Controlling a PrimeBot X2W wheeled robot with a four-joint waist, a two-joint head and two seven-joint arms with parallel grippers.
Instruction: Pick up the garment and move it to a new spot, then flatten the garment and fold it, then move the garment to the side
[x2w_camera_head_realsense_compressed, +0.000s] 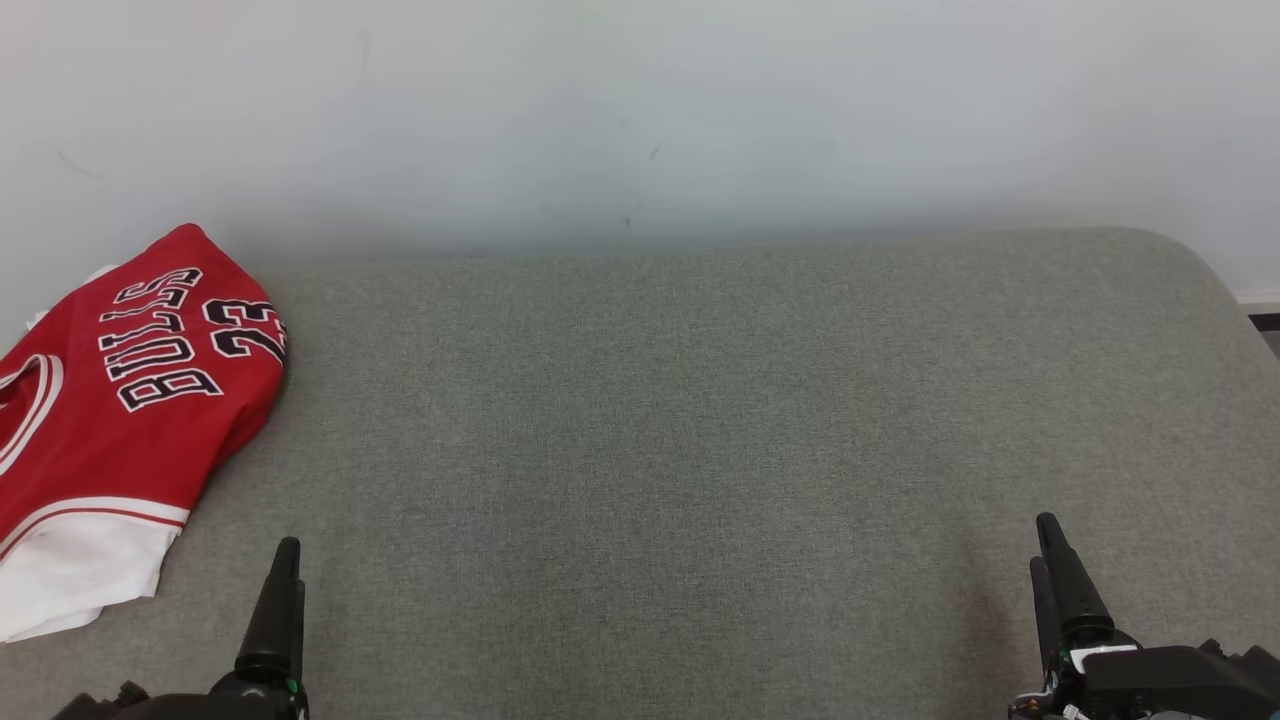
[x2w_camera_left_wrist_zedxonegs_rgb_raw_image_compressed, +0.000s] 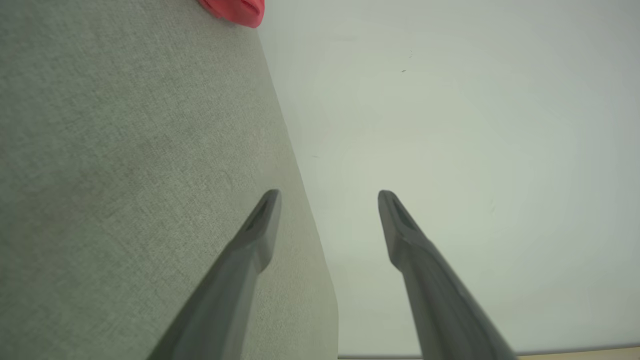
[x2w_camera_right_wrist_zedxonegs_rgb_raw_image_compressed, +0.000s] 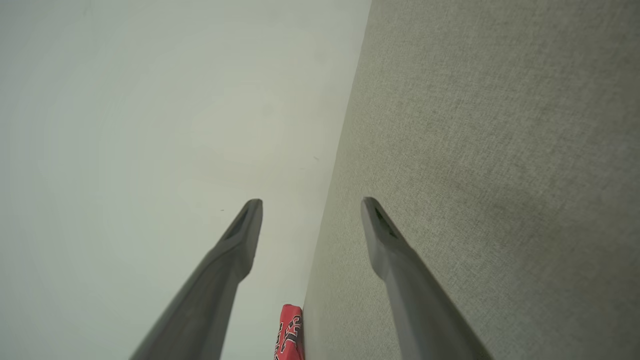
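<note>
The garment (x2w_camera_head_realsense_compressed: 120, 400) is a red basketball jersey with white trim and black "BULLS 23" lettering, folded, lying at the far left of the grey fabric surface (x2w_camera_head_realsense_compressed: 700, 420). A red corner of the garment (x2w_camera_left_wrist_zedxonegs_rgb_raw_image_compressed: 235, 10) shows at the top of the left wrist view, and a strip of it (x2w_camera_right_wrist_zedxonegs_rgb_raw_image_compressed: 290, 332) at the bottom of the right wrist view. My left gripper (x2w_camera_head_realsense_compressed: 285, 560) sits at the lower left, just right of the jersey's white hem, apart from it. My right gripper (x2w_camera_head_realsense_compressed: 1045, 545) sits at the lower right. Both stand open with nothing between their fingers, as each wrist view shows (x2w_camera_left_wrist_zedxonegs_rgb_raw_image_compressed: 327, 197) (x2w_camera_right_wrist_zedxonegs_rgb_raw_image_compressed: 310, 205).
A pale wall (x2w_camera_head_realsense_compressed: 640, 110) rises behind the grey surface. The surface's rounded right corner (x2w_camera_head_realsense_compressed: 1190, 265) drops off toward a strip of floor at the far right.
</note>
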